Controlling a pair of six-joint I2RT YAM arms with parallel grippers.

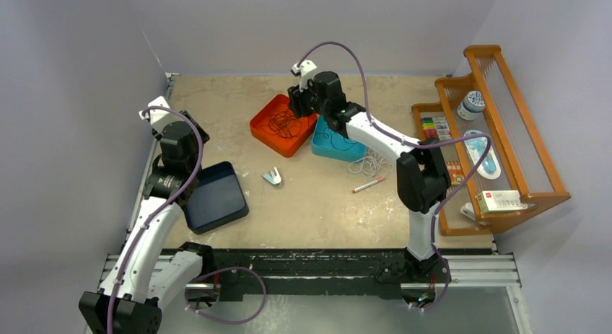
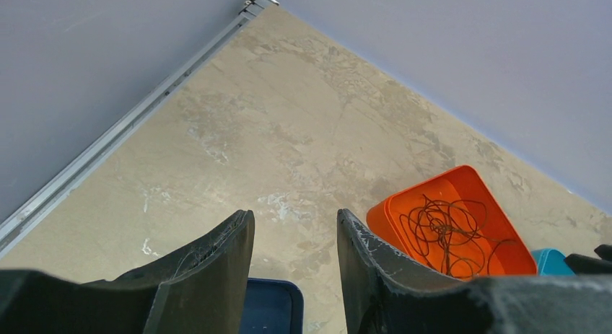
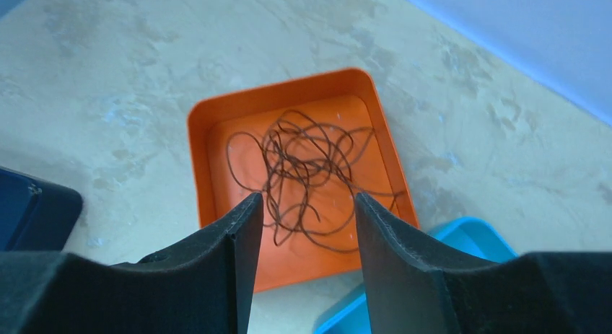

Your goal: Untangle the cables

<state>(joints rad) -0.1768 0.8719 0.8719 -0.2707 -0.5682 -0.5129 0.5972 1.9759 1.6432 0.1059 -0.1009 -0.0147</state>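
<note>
purple walls [image 1: 303, 24] around a mottled beige table [image 1: 325, 211], wooden rack [image 1: 553, 164] right

White-black arms [image 1: 155, 226], black tools [image 3: 307, 211], purple hoses [image 1: 338, 44]

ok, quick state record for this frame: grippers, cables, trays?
left gripper: open, empty, raised near the navy tray
right gripper: open, empty, above the orange tray
brown cable: tangled loops, lying inside the orange tray
white cable: loose bundle on the table, beside the light blue tray
pen: on the table, near the white cable
</note>
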